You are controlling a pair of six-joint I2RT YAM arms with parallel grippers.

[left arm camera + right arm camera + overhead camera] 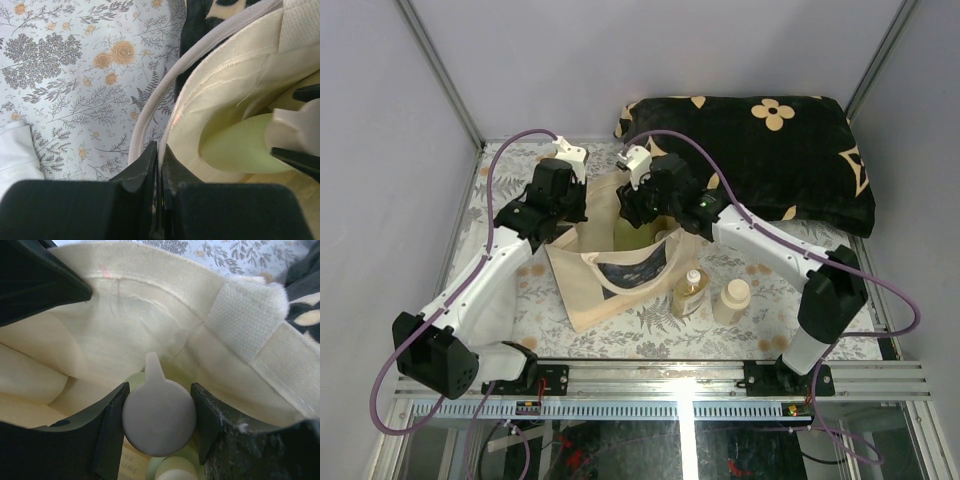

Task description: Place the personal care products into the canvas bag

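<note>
Toward the far edge the left gripper point(159, 150) pinches the rim of the limp bag point(150, 325) while the right gripper point(159, 410) clamps the green bottle point(235, 145), probably light and rigid, by its smooth cap.

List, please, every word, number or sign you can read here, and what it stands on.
Nothing reads clearly in any view.
The navy printed panel on the canvas bag: too small to read.
The amber-yellow bottle and the cream bottle: any labels are too small to read.
The faint print beside the olive-green bottle, right wrist view: too blurred.
</note>
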